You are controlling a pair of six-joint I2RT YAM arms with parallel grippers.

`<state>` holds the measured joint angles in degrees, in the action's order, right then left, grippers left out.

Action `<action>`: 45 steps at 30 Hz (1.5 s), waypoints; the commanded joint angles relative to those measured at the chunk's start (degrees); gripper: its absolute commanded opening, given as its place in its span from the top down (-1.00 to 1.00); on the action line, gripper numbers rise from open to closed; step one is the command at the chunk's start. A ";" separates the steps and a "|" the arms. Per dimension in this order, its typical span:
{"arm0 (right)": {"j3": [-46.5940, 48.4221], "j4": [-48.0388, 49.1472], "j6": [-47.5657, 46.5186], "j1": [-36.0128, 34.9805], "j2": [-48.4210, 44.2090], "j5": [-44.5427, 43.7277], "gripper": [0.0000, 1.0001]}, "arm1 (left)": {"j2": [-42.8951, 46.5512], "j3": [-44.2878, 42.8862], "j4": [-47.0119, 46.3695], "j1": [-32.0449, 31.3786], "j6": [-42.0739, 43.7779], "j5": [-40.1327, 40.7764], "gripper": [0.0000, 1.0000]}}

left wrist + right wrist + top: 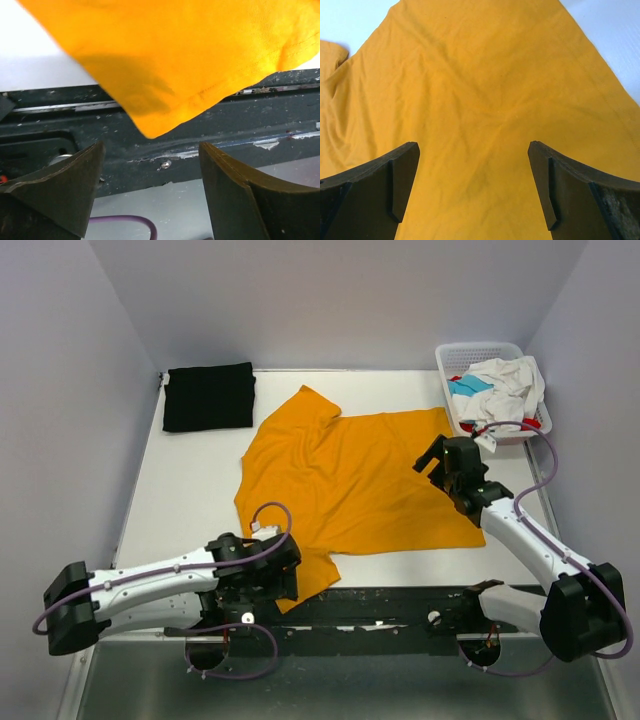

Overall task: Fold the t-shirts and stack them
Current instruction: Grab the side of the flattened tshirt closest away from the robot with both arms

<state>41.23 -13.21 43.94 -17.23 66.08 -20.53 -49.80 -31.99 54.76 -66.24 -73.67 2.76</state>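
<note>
We work over a smooth white table (180,500). The mustard-orange t-shirt (360,475) lies spread across it, directly under our right gripper (474,150), whose jaws stand wide and empty above the softly creased body. A black t-shirt (208,397), folded square, sits far beyond our left gripper (150,155). The orange cloth looks light, limp and matte. We expect it to sag and drag, so its stitched edges should hold best. One corner (165,115) droops just ahead of the left jaws, which are apart and pinch nothing.
</note>
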 commanded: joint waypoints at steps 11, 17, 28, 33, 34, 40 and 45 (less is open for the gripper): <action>-1.39 -4.13 1.54 0.23 -1.83 -6.23 -1.00 | -14.18 2.00 -13.28 -2.11 2.48 -7.07 0.02; -2.51 -7.21 2.54 0.21 -4.13 -7.85 -1.00 | -18.91 1.56 -8.87 -2.76 2.93 -5.01 0.06; -2.40 -21.68 6.07 0.19 -12.69 -9.97 -1.00 | -19.21 -3.81 -1.51 -2.92 0.71 8.58 1.00; -7.27 -34.05 19.46 0.26 -19.49 -16.62 -1.00 | -13.07 -7.44 -1.09 -2.31 2.06 17.80 1.00; -7.97 -36.26 24.93 0.21 -20.71 -18.24 -0.99 | -11.84 -6.95 -3.04 -2.23 3.78 17.35 1.00; -15.65 -33.23 36.83 0.18 -22.48 -19.60 -0.93 | -8.21 -3.83 -15.62 -2.14 13.41 10.19 1.00; -19.23 -30.91 42.17 0.18 -22.57 -17.44 -0.75 | -8.29 -3.83 -16.79 -1.99 15.04 10.39 1.00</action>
<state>23.66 -44.38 78.19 -17.21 44.25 -36.12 -58.46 -36.82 42.52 -68.47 -62.63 14.09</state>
